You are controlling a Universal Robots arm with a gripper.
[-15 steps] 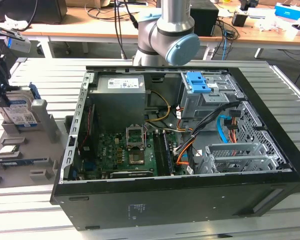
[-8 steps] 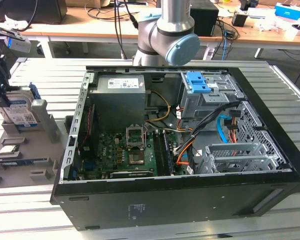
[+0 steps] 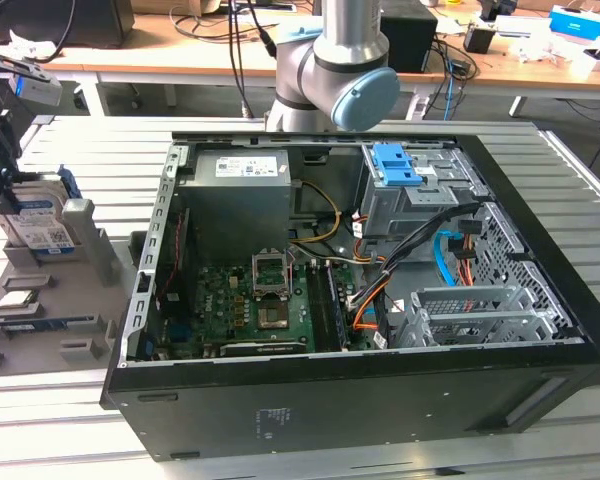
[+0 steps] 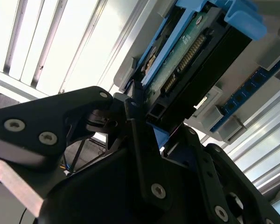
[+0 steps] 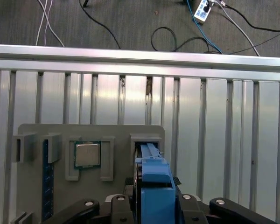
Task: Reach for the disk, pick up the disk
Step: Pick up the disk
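1. Altogether the count is one arm [image 3: 325, 60], one tool [image 5: 153, 182], one disk [image 3: 35, 220], one grey holder [image 5: 116, 130] and one open computer case [image 3: 380, 410].
2. One square chip [image 5: 87, 155] lies flat in a pocket of the holder, apart from the disk.
3. The holder and the case both rest on the slatted metal tabletop [image 5: 214, 140], with the holder just beside the case on the exterior view's left.
4. The disk stands on edge in a slot of the holder, not flat.
5. Its long axis looks upright, and one blue rail [image 5: 149, 154] runs along the edge nearest the tool.
6. Its printed broad face is turned toward the exterior camera, and its thin edge lines up with the tabletop's slats.
7. The tool sits over the disk, one black side on each broad face in both wrist views.
8. The tool has closed on the disk.
9. The disk sits in its slot, not lifted out.
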